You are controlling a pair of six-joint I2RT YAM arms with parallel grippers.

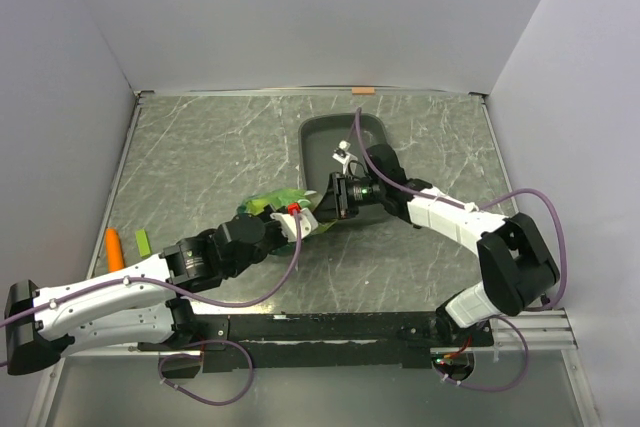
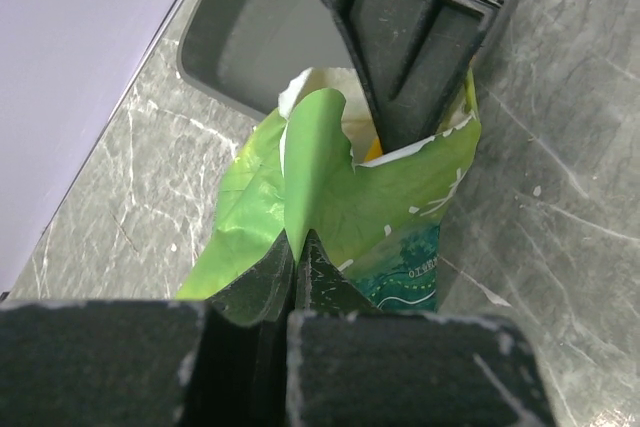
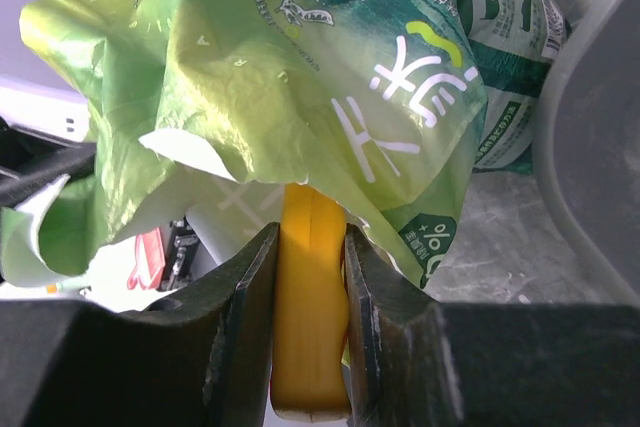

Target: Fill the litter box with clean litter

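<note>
In the top view, an orange item (image 1: 113, 247) lies at 8 o'clock on the table (image 1: 200, 147), with a green strip (image 1: 142, 241) just beside it at its 3 o'clock. The left gripper (image 1: 300, 219) points toward 2 o'clock and meets the bag (image 1: 275, 205) near the table's centre. In the left wrist view, its jaws are pressed together on a thin fold of the bag (image 2: 330, 187), with the green film pinched flat between them at the left gripper (image 2: 297, 247). The bag's mouth opens toward 12 o'clock, and something yellow (image 2: 372, 152) shows inside it.

The right gripper (image 1: 335, 197) reaches in from 3 o'clock and enters the bag's mouth. In the right wrist view, the right gripper (image 3: 311, 242) has its jaws narrow, clamped on both sides of a yellow-orange handle (image 3: 310, 327). The bag (image 3: 300, 77) drapes over that handle at 12 o'clock and hides its far end.

The box (image 1: 330, 142) sits on the table at 1 o'clock from the bag, touching or just beside it. Its near end is under the right gripper. It appears at 11 o'clock in the left wrist view (image 2: 250, 37), and its grey wall (image 3: 590, 147) is at 3 o'clock in the right wrist view.
</note>
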